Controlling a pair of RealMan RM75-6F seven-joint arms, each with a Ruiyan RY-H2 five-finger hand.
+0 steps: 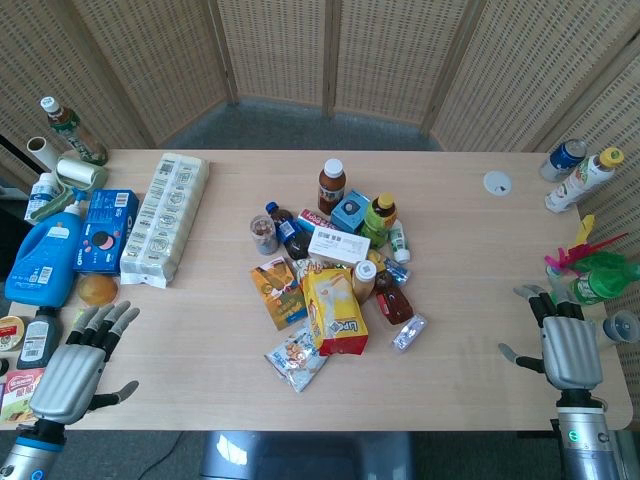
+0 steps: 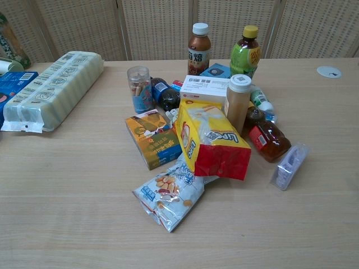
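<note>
Both hands are just hovering palm-down at the near edge of the surface point(image 1: 200, 380), fingers spread and holding nothing. The left hand point(image 1: 75, 370) is sitting near a dark bottle point(image 1: 40, 338); the right hand point(image 1: 568, 345) is hanging by a green bottle point(image 1: 600, 283). The snack pile, with its yellow bag point(image 2: 210, 140), is lying mid-surface between them.

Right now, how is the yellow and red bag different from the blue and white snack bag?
The yellow and red bag is bigger and puffed up; the blue and white snack bag is smaller and lies flat. The yellow and red bag sits in the middle of the pile, while the blue and white snack bag lies at its near edge. Both are sealed and touch each other.
</note>
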